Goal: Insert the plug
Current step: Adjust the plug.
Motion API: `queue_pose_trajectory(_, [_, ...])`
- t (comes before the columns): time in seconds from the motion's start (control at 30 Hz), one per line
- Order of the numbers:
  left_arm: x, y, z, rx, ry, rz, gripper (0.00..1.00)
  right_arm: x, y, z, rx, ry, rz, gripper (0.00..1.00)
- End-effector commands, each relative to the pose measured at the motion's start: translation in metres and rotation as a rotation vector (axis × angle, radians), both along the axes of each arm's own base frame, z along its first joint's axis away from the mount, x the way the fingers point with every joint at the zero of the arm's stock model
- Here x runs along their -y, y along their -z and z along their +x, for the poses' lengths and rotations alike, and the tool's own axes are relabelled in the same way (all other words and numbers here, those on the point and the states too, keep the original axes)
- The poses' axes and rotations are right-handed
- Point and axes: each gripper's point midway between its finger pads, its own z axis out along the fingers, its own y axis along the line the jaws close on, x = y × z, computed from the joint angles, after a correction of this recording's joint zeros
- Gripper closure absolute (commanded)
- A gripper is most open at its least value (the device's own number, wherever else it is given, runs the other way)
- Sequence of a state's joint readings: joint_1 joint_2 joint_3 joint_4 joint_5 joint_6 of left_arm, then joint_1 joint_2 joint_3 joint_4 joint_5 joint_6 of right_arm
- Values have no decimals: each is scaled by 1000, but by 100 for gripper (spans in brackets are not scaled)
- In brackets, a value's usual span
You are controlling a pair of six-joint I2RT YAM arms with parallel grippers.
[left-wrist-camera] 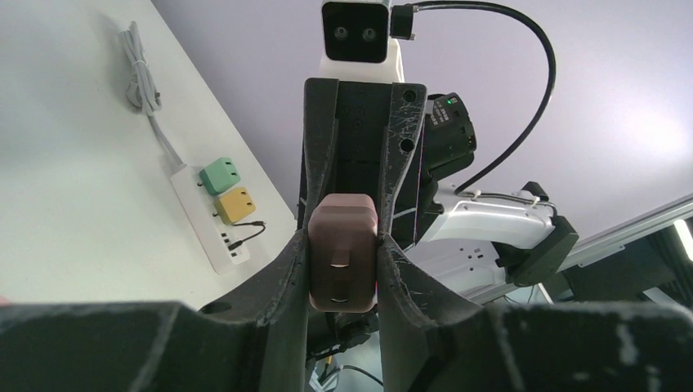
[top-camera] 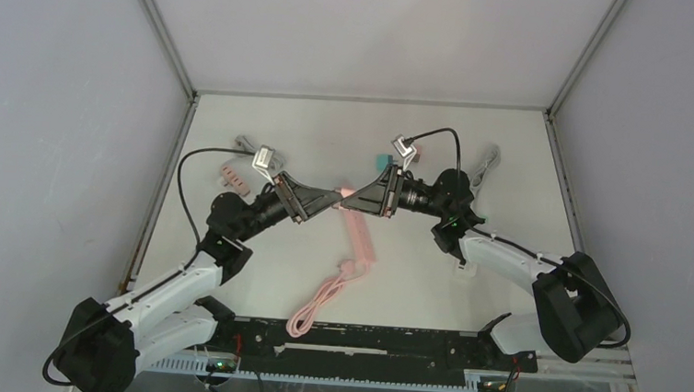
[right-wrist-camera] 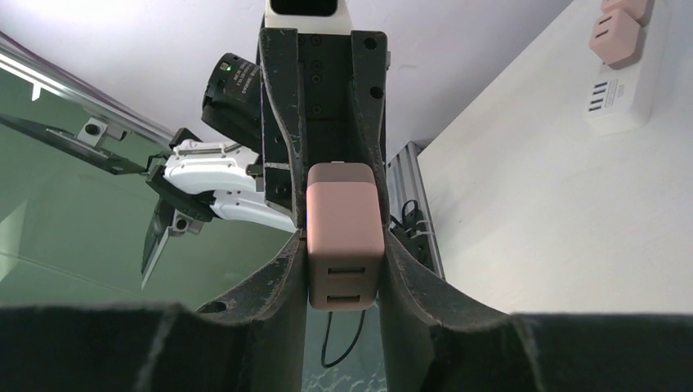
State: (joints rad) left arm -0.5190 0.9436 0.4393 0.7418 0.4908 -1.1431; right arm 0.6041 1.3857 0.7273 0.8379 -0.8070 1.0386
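— What is furthest left on the pale table?

— At the upper left of the overhead view lies a white plastic power strip carrying pale pink cube adapters. It is clearest in the upper right corner of the right wrist view. Any print beside its ports is too small to read.

— And moving inward?

— The left gripper reaches to the middle of the overhead view. Its jaws are clamped on the dusty pink cube-shaped plug, which is held in the air above the table.

— Does anything else have hold of it?

— Yes. The right gripper meets the left one tip to tip from the other side, and its jaws are closed on the same plug. In the right wrist view the cube's near face shows the two parallel slots of a power outlet. I can read no lettering on it.

— What lies under them?

— Just below and right of the meeting tips, a long pink power strip lies flat. Its pink cable is looped toward the lower middle of the frame.

— Further right?

— The left half of the left wrist view shows another white power strip. It holds a mint green adapter and a mustard yellow adapter side by side, with a thin black lead in its end ports. Its white cord is bundled at the upper left. Its markings are too small to make out.
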Motion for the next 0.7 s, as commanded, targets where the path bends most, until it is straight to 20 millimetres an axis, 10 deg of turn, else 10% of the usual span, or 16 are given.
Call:
queue_pose_trajectory(0.0, [-5, 24, 11, -25, -83, 89, 71, 6, -13, 0, 100, 11, 14, 100])
queue_pose_trajectory(0.3, [-30, 77, 47, -186, -303, 351, 39, 26, 13, 17, 101, 130, -137, 100])
queue_pose_trajectory(0.67, [-23, 149, 86, -389, -350, 584, 33, 63, 58, 39, 89, 342, -390, 100])
